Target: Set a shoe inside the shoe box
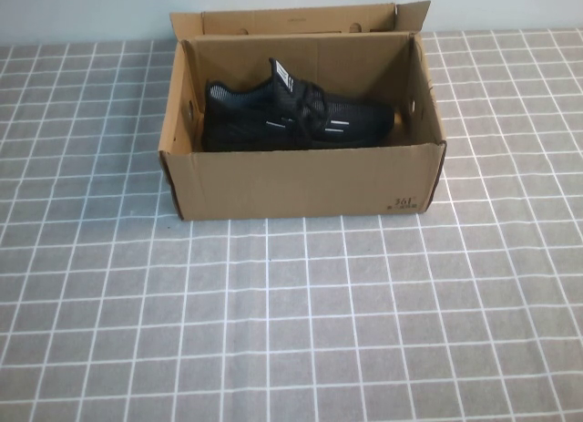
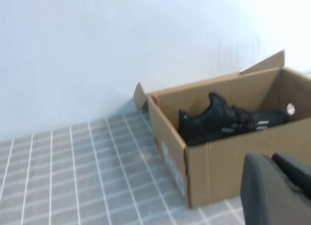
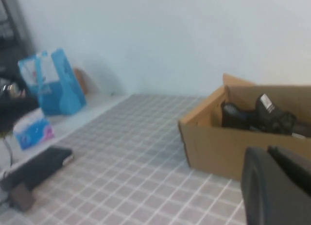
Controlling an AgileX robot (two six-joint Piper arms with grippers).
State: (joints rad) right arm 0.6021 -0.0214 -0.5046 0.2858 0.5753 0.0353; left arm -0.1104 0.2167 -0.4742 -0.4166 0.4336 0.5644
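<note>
The grey checked table [image 1: 291, 331] is occupied by the open shoe box [image 1: 301, 180], its lid folded back. The shoe [image 1: 296, 119] is laid inside it, toe toward the right. Only part of the left gripper [image 2: 277, 193] and right gripper [image 3: 277, 188] is seen, back from the box; both are shut and empty.
</note>
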